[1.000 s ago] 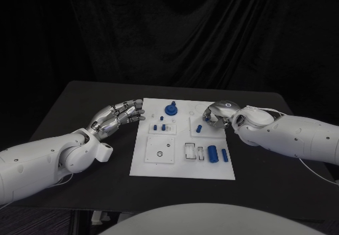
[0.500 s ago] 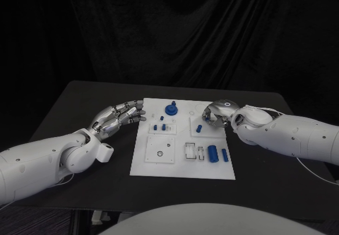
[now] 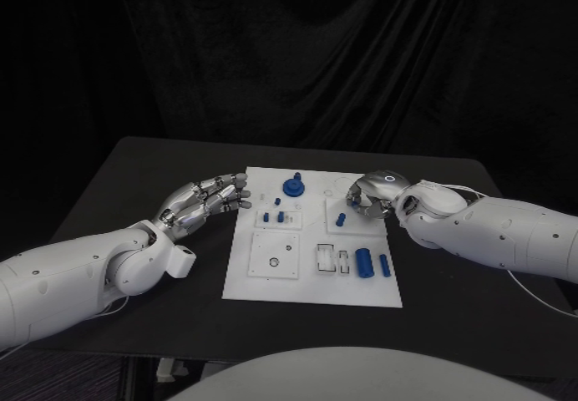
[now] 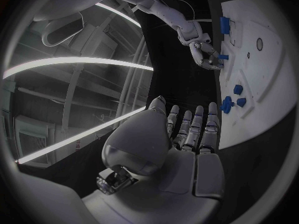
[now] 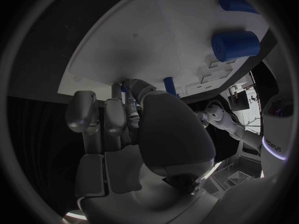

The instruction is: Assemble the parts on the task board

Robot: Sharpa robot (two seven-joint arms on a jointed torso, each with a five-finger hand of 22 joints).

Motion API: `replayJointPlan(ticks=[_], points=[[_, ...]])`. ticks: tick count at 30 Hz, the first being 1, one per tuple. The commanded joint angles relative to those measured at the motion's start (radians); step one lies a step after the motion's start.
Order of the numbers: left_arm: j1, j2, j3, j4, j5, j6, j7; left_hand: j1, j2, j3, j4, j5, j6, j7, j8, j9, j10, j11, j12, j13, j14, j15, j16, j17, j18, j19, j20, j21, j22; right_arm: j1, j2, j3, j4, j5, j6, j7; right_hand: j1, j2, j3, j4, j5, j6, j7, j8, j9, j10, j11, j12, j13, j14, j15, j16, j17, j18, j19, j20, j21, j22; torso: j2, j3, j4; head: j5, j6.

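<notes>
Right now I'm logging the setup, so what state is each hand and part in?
Left robot hand: open, fingers extended, holding nothing, beside the task board.
Right robot hand: fingers curled over the board; grip cannot be told.
Blue knob: standing upright.
Large blue cylinder: lying flat.
Slim blue pin: lying flat beside it.

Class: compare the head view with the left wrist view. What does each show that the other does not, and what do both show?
Head view alone: the whole task board on the black table, with the two blue cylinders lying side by side near its right edge, and both white arms reaching in.

Left wrist view alone: the palm side of the left hand close up, fingers extended toward the board's edge.

Both: the board, the blue knob part, and the right hand at the board's far right side.
</notes>
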Motion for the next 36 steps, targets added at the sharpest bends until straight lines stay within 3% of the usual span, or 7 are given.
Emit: replayJointPlan(ticks=[1, 4, 11, 20, 25, 30, 36], points=[[-0.002, 0.004, 0.001, -0.001, 0.008, 0.016, 0.114, 0.009, -0.003, 0.001, -0.001, 0.005, 0.0, 0.005, 0.004, 0.0, -0.002, 0.008, 0.002, -0.001, 0.001, 0.007, 0.005, -0.002, 0.008, 0.002, 0.007, 0.005, -0.002, -0.002, -0.007, 0.002, 0.013, -0.005, -0.019, -0.005, 0.01, -0.004, 0.0, -0.006, -0.002, 0.009, -0.003, 0.006, 0.003, 0.022, -0.013, -0.002, 0.001, 0.009, -0.006, 0.013, 0.013, -0.021, 0.009, -0.005, 0.023, 0.148, 0.0, -0.0002, -0.0016, 0.003, 0.0], [-0.002, 0.006, 0.001, -0.002, 0.008, 0.016, 0.113, 0.01, -0.002, 0.003, -0.002, 0.004, 0.002, 0.007, 0.004, 0.001, -0.002, 0.009, 0.002, -0.002, 0.001, 0.008, 0.006, -0.002, 0.008, 0.003, 0.007, 0.005, -0.002, 0.008, -0.015, 0.004, 0.029, -0.005, -0.027, -0.005, 0.01, -0.004, -0.001, -0.007, -0.002, 0.009, -0.003, 0.006, 0.004, 0.023, -0.014, -0.003, 0.0, 0.01, -0.006, 0.013, 0.013, -0.021, 0.009, -0.005, 0.024, 0.148, 0.0, -0.0002, -0.0013, 0.005, 0.0], [-0.002, 0.01, 0.001, -0.007, 0.008, 0.008, 0.116, 0.012, -0.001, 0.006, -0.005, 0.001, 0.006, 0.011, 0.005, 0.002, -0.001, 0.01, 0.002, -0.002, 0.001, 0.008, 0.006, -0.002, 0.007, 0.002, 0.006, 0.004, -0.002, 0.062, -0.043, 0.006, 0.106, -0.005, -0.027, -0.018, 0.011, -0.006, -0.002, -0.008, -0.002, 0.012, -0.003, 0.007, 0.009, 0.03, -0.015, -0.004, -0.001, 0.016, -0.005, 0.02, 0.019, -0.023, 0.013, -0.005, 0.031, 0.15, -0.001, -0.0007, 0.002, 0.013, 0.0], [-0.003, 0.02, 0.001, -0.014, 0.008, 0.008, 0.11, 0.013, -0.002, 0.008, -0.007, -0.002, 0.006, 0.014, 0.005, 0.001, 0.0, 0.011, 0.002, -0.003, -0.001, 0.007, 0.007, -0.003, 0.004, -0.005, 0.005, 0.0, -0.005, 0.116, -0.105, 0.004, 0.306, -0.005, 0.015, -0.038, 0.014, -0.008, -0.003, -0.012, -0.007, 0.01, -0.003, 0.005, 0.012, 0.034, -0.015, -0.007, -0.003, 0.02, -0.006, 0.024, 0.022, -0.023, 0.015, -0.006, 0.034, 0.15, -0.001, -0.0029, -0.0003, 0.026, 0.0], [-0.005, 0.022, 0.001, -0.017, 0.008, 0.01, 0.11, 0.012, -0.002, 0.009, -0.008, -0.003, 0.005, 0.015, 0.005, 0.0, 0.0, 0.012, 0.001, -0.003, -0.002, 0.007, 0.007, -0.003, 0.004, -0.007, 0.005, -0.001, -0.005, 0.117, -0.112, -0.004, 0.391, -0.014, 0.055, -0.047, 0.014, -0.009, -0.003, -0.012, -0.007, 0.001, 0.002, -0.003, 0.012, 0.036, -0.012, -0.009, -0.004, 0.023, -0.001, 0.028, 0.025, -0.024, 0.017, -0.004, 0.036, 0.151, 0.0, -0.0034, -0.0001, 0.03, 0.0], [-0.008, 0.026, 0.001, -0.018, 0.008, 0.012, 0.108, 0.012, -0.002, 0.009, -0.008, -0.004, 0.004, 0.015, 0.005, 0.0, 0.0, 0.012, 0.001, -0.003, -0.003, 0.007, 0.007, -0.003, 0.003, -0.008, 0.004, -0.002, -0.006, 0.093, -0.097, -0.009, 0.456, -0.074, 0.087, -0.057, 0.013, -0.012, -0.005, -0.011, -0.012, -0.005, 0.004, -0.009, 0.01, 0.037, -0.011, -0.011, -0.004, 0.024, 0.002, 0.026, 0.021, -0.023, 0.016, -0.002, 0.033, 0.149, 0.0, -0.0027, 0.0011, 0.037, 0.0], [-0.009, 0.029, 0.001, -0.018, 0.008, 0.012, 0.111, 0.012, -0.002, 0.01, -0.008, -0.006, 0.003, 0.014, 0.004, -0.001, 0.0, 0.013, 0.001, -0.004, -0.003, 0.007, 0.007, -0.003, 0.003, -0.008, 0.004, -0.002, -0.006, 0.057, -0.049, -0.01, 0.455, -0.15, 0.078, -0.056, 0.014, -0.013, -0.005, -0.013, -0.015, -0.007, 0.002, -0.011, 0.01, 0.038, -0.011, -0.011, -0.004, 0.025, 0.0, 0.029, 0.024, -0.024, 0.018, -0.002, 0.037, 0.15, 0.001, -0.0014, -0.003, 0.048, 0.0]])
